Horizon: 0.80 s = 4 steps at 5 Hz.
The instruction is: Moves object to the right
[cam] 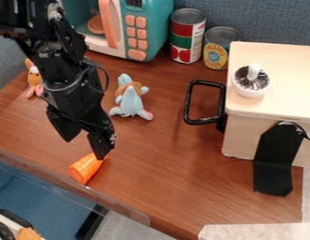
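Tool (85, 149): fingers spread wide. Orange object (85, 168) — probable target — likely light, rigid, slightly slippery; grip squarely across its middle to limit rolling.

The arm (72, 70) is finished in black and built from chunky, angular segments. Its upper housings are dotted with small pale specks (screws or markings, it cannot be told which). A thin black cable (107, 77) is looped outside the body, and the claw (85, 148) is formed of two tapered, black fingers.
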### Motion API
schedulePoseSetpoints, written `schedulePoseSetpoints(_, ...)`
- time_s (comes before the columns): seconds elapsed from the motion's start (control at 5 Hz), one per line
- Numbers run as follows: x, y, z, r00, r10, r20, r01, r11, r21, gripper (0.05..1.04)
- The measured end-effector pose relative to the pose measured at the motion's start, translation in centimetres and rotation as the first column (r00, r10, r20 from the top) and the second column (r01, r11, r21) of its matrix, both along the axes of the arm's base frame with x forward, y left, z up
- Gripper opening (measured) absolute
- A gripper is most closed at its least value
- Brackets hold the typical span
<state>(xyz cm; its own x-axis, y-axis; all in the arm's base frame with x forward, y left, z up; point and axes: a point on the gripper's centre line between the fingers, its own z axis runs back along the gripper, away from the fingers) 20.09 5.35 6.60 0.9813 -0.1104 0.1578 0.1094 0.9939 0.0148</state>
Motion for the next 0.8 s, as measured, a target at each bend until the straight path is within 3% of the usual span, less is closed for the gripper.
schedulePoseSetpoints(0.2, -0.1, -0.1, -0.4, 1.0, 0.009, -0.02, -0.009, 1.0, -0.01, 1.001)
schedulePoseSetpoints(0.4, 3.8, 0.4, -0.7, 0.999, 0.034, -0.008, -0.034, 0.999, -0.017, 1.001)
schedulePoseSetpoints(0.8, 10.2, -0.3, -0.7, 0.99, 0.099, 0.104, -0.101, 0.995, 0.016, 1.001)
